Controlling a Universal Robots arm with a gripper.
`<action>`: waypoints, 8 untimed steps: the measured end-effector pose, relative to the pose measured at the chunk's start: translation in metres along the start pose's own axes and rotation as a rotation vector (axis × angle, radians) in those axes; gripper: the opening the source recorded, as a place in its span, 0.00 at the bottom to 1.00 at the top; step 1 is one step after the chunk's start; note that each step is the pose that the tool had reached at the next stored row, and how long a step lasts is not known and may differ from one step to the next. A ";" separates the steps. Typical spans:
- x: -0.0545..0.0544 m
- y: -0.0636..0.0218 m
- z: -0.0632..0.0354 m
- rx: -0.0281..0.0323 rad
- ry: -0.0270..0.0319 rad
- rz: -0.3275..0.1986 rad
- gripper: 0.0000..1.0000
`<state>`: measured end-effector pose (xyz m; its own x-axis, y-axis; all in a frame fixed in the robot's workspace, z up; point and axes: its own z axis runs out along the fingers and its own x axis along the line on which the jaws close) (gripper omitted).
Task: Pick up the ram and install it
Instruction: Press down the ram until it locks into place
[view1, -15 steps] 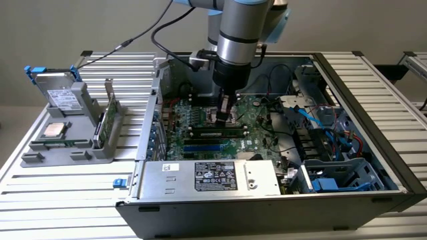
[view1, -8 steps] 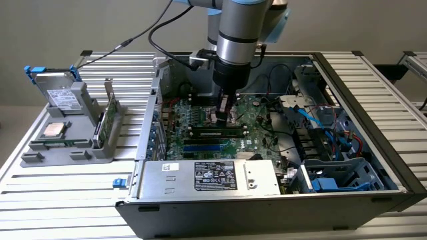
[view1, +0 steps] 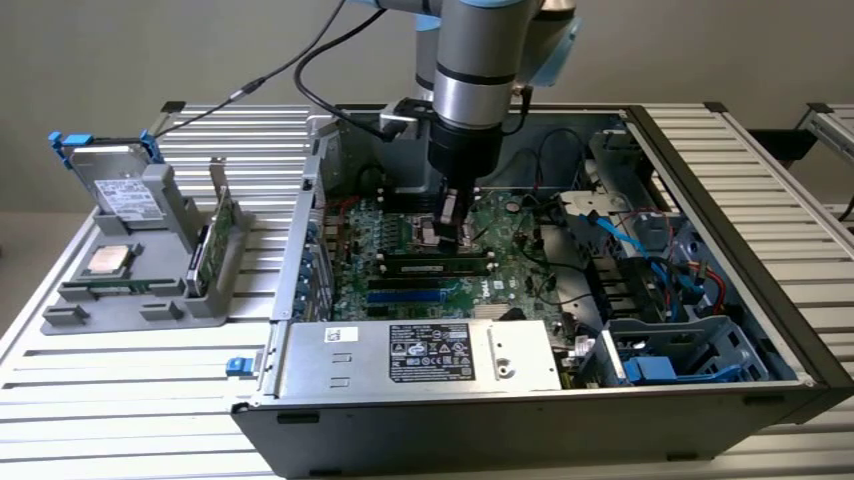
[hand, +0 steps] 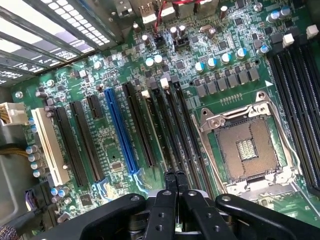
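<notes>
Slim green ram (view1: 430, 267) lies slotted beneath closed claw (hand: 175, 176).

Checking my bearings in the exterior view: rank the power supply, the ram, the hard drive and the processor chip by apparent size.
1. Power supply, nearest the camera, which inflates it.
2. Ram, long and slim in the motherboard, under the shut gripper.
3. Hard drive.
4. Processor chip.
Ram versus hard drive is unsure.

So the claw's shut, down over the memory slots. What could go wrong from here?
The shut claw hangs beside the open processor socket; a sideways slip could damage its exposed contacts. The ram looks seated in a slot under the claw; pushing off-centre might tilt it or leave one end unlatched.
</notes>
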<state>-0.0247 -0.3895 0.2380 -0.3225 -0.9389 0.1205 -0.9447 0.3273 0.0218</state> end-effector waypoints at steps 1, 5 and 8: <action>0.000 0.0000 -0.0003 0.0023 -0.0012 0.006 0.10; 0.000 0.0001 -0.0018 0.0073 -0.0042 0.028 0.10; 0.000 0.0004 -0.0034 0.0078 -0.0056 0.049 0.10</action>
<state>-0.0251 -0.3895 0.2414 -0.3685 -0.9224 0.1158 -0.9282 0.3719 0.0083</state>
